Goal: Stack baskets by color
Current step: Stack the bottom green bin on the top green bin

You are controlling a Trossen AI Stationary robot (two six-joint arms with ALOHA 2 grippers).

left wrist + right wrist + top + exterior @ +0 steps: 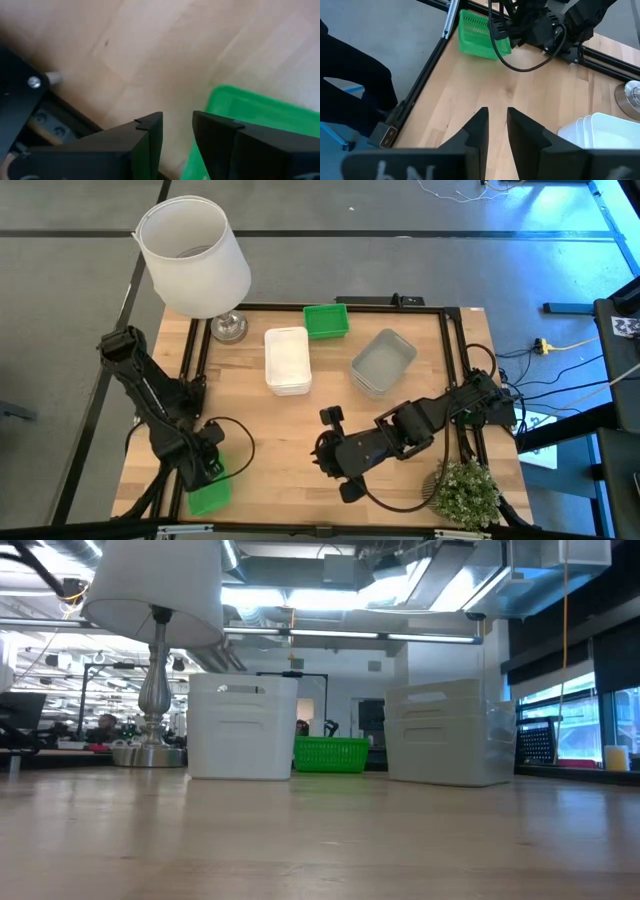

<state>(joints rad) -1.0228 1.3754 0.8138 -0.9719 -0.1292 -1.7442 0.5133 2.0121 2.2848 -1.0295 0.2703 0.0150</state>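
A bright green basket [210,498] lies on the table's near left corner, also visible in the right wrist view [482,32]. My left gripper [210,470] points down over its far end, open; in its wrist view [177,130] one finger stands over the basket's rim [220,97] and the other over bare wood. White baskets [287,360], another green basket [326,321] and grey baskets [383,363] rest on their bottoms farther back. My right gripper [325,452] hangs open above the table's middle, nothing between its fingers [497,125]. My left gripper stands over the green basket's end wall [197,150], pointing down from above. Its own finger [220,135] covers the wall. Whether it touches the basket I cannot tell.
A lamp with a big white shade [195,255] stands at the far left corner. A small potted plant [465,490] sits at the near right. A black frame [450,350] rims the table. Bare wood [270,440] lies between the two arms.
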